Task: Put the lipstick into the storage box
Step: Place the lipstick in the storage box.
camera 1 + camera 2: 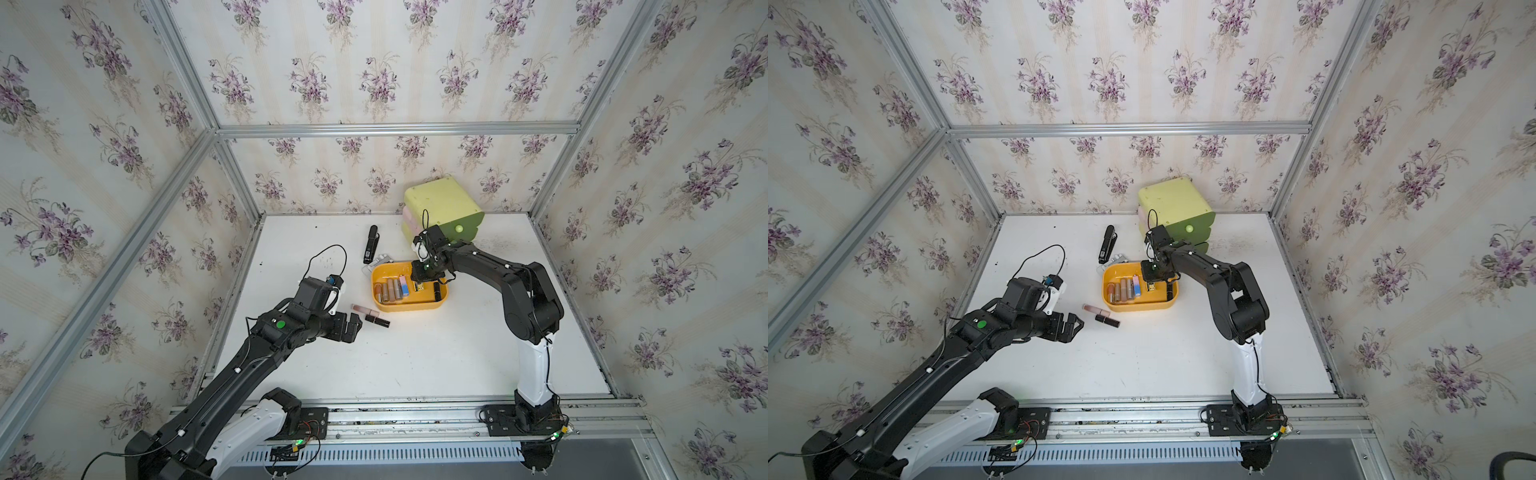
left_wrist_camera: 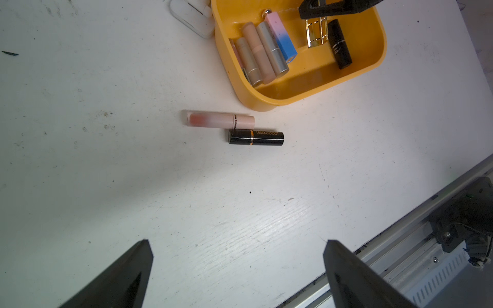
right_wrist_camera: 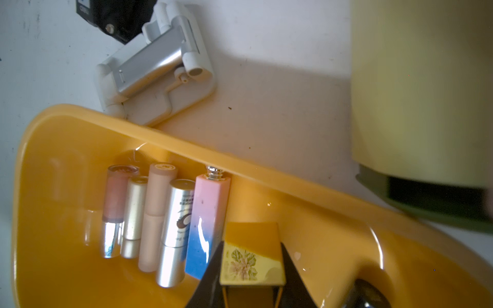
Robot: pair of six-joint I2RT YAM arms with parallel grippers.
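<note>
The right gripper [image 3: 252, 246] is inside the shallow orange-yellow plastic storage box [image 3: 186, 144]. Its jaws are narrow, clamped on a square gold lipstick case [image 3: 250, 264] with a floral label. Whether the case touches the box floor cannot be determined. The box sits mid-bench, toward the far edge. Five lipstick tubes [image 3: 160, 213] lie in a row at its end nearer the bench's left edge. A black tube [image 2: 338, 45] lies at the opposite end; its print is unreadable. The left gripper [image 2: 237, 242] hovers over the white bench [image 2: 133, 173], jaws wide and empty. Near the box's front wall lies a pink translucent gloss tube [image 2: 220, 120]. Just beside it lies a black cylindrical lipstick [image 2: 256, 137] marked "LESSXCOCO".
</note>
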